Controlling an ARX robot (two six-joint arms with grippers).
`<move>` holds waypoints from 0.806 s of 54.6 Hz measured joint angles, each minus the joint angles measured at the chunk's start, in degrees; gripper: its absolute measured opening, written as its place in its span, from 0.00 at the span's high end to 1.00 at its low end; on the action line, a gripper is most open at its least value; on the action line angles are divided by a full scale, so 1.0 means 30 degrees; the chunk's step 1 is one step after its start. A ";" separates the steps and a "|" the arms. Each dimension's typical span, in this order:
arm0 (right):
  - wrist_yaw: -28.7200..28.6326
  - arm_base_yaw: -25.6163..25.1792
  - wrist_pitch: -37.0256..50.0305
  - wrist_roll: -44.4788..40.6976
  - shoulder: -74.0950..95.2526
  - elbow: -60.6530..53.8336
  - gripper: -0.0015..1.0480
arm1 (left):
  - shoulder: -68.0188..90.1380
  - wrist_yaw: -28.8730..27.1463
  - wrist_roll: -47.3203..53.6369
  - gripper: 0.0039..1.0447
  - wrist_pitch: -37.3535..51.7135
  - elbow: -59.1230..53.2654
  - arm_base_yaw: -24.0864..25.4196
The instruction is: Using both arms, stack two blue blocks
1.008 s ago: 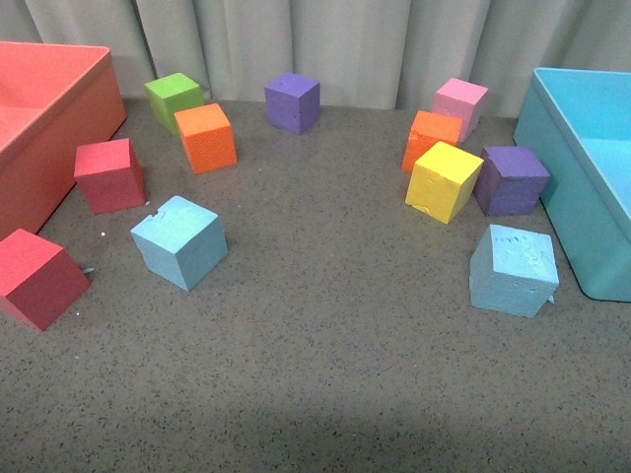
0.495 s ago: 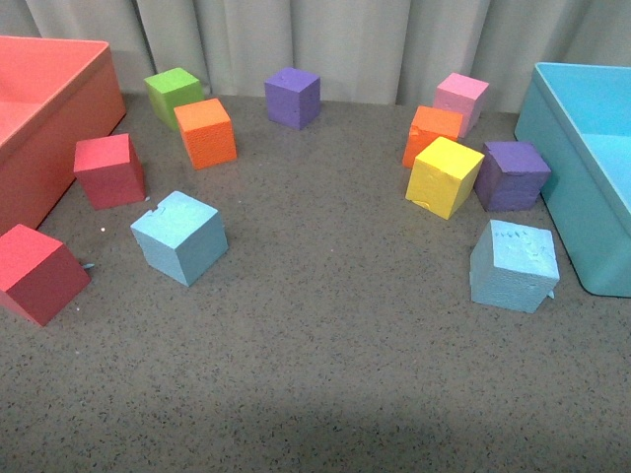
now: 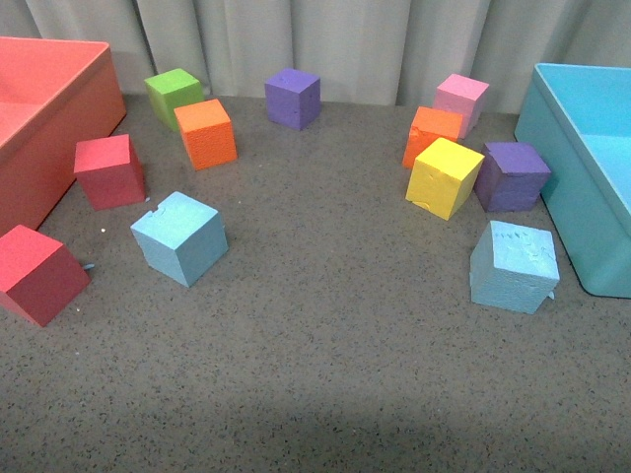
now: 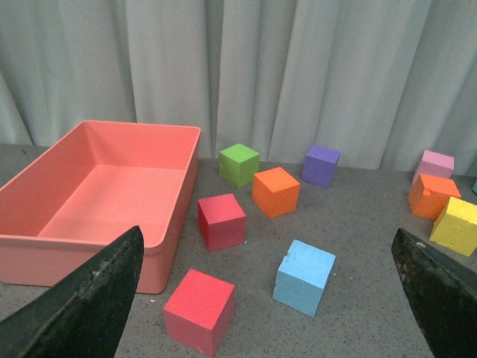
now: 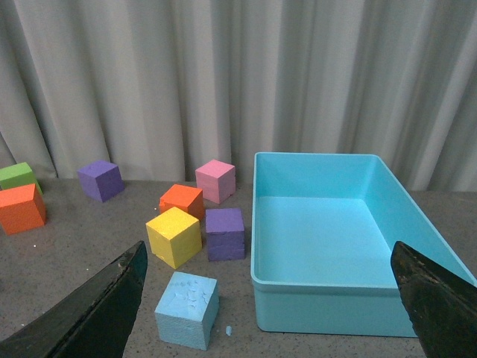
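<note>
Nothing has moved: left blue block (image 3: 178, 237) and right blue block (image 3: 514, 266) lie well apart, left tool (image 4: 267, 235) and right tool (image 5: 267, 246) gape empty, so stacking hasn't begun

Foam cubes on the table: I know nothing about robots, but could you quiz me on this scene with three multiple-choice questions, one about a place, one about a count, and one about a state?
1. The yellow cube lies:
A. on the robot's right side of the table
B. on the robot's left side
C. on top of another cube

2. How many purple cubes are there?
A. one
B. two
C. four

3. The two blue blocks are:
A. stacked
B. touching side by side
C. lying well apart on the table

Answers:
1 A: in the front view it sits in the right-hand cluster.
2 B: one is at the back, one is next to the yellow cube.
3 C: bare table lies between them, and nothing rests on either.
</note>
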 joint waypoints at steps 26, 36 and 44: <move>0.4503 0.1836 0.0554 -0.2455 0.9180 0.2681 0.09 | 0.0000 0.0007 0.0000 0.06 0.0000 0.0000 0.0000; 0.3679 0.2208 0.2586 0.0087 2.0414 0.6441 0.09 | 0.0000 0.0000 0.0000 0.06 0.0000 0.0000 0.0000; 0.3031 0.3155 0.1821 0.1945 2.6636 0.9872 0.09 | 0.0000 0.0007 0.0000 0.06 0.0000 0.0000 0.0000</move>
